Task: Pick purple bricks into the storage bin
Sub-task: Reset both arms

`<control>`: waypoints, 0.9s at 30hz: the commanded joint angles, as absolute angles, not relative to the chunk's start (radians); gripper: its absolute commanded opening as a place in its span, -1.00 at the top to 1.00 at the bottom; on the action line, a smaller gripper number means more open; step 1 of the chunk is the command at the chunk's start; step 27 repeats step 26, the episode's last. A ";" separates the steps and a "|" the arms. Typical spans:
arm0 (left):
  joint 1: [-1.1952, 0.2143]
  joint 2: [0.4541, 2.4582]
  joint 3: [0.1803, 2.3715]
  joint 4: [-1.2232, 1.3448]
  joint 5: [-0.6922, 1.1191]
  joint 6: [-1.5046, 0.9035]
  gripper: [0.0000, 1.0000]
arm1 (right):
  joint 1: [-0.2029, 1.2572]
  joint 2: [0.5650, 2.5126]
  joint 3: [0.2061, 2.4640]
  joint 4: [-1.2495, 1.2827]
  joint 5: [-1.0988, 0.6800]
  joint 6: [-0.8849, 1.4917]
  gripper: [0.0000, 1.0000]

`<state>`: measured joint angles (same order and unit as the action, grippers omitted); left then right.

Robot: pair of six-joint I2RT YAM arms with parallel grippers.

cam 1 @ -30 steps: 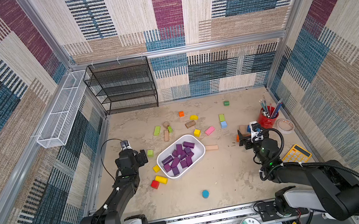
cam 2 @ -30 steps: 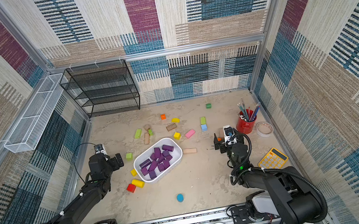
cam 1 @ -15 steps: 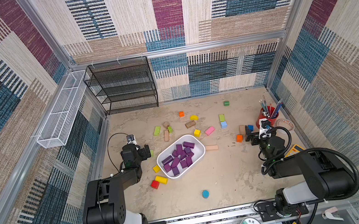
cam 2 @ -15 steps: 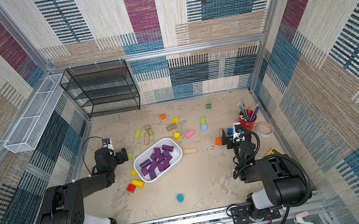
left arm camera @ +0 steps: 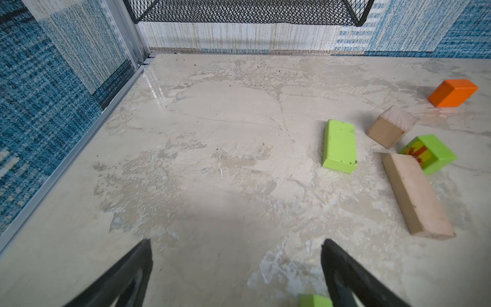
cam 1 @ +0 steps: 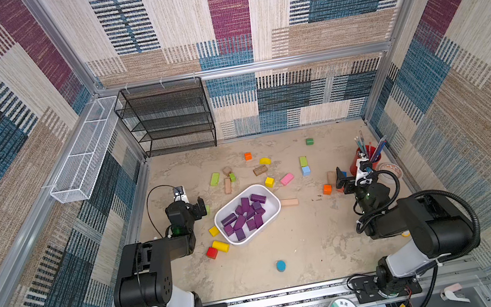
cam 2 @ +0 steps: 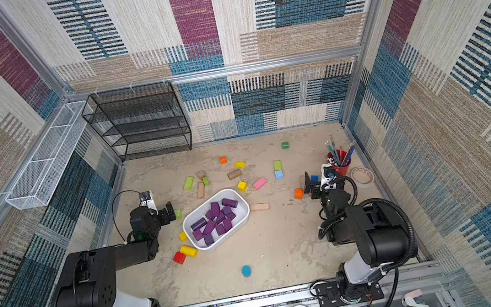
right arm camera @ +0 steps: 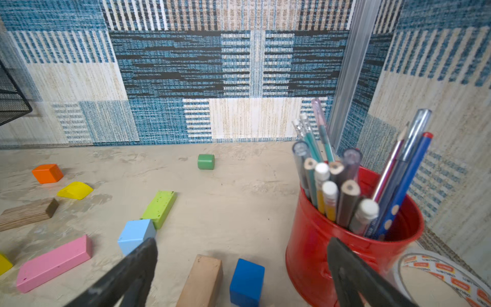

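Since a second ago, records both arms changed in pose, elbows brought forward over the near edge of the table, with both grippers little displaced; detects no shift in the bin or its load. Places the storage bin (cam 1: 265,228) mid-floor in both top views, long axis on a diagonal from near-left to far-right, with the purple bricks (cam 1: 245,215) heaped inside, about a dozen, some overlapping. Finds no purple piece loose on the floor in any view; treats the pink bar (cam 1: 287,179) beyond the bin's far end as no part of the task. Judges the sorting complete on that evidence. Confirms the left gripper (cam 1: 202,205) low near the left wall, nose toward the black rack (cam 1: 172,115); in the left wrist view, notes the left gripper (left arm camera: 236,242) with jaws spread wide and empty over bare floor. Puts the bin just to that gripper's right, near but apart, a small green block (cam 2: 178,214) between the two. Confirms the right gripper (cam 1: 342,181) likewise wide apart and empty, beside the red pen cup (cam 1: 368,160), well apart from the bin, a blue cube (right arm camera: 247,281) and a plain wooden bar (right arm camera: 202,281) ahead of it. Rates the left arm as the nearer for any further drop, by a swing to its right over the bin's near-left end.
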<state>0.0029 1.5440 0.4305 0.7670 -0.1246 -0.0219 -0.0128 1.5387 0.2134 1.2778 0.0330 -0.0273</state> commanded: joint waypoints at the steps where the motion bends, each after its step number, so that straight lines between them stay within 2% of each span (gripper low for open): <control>1: 0.004 1.543 0.436 0.801 -0.117 -0.003 -0.99 | -0.012 1.536 0.211 1.283 0.008 -0.012 -0.99; 27: 0.004 1.539 0.432 0.806 -0.116 -0.003 -0.99 | -0.012 1.532 0.209 1.286 0.005 -0.014 -0.99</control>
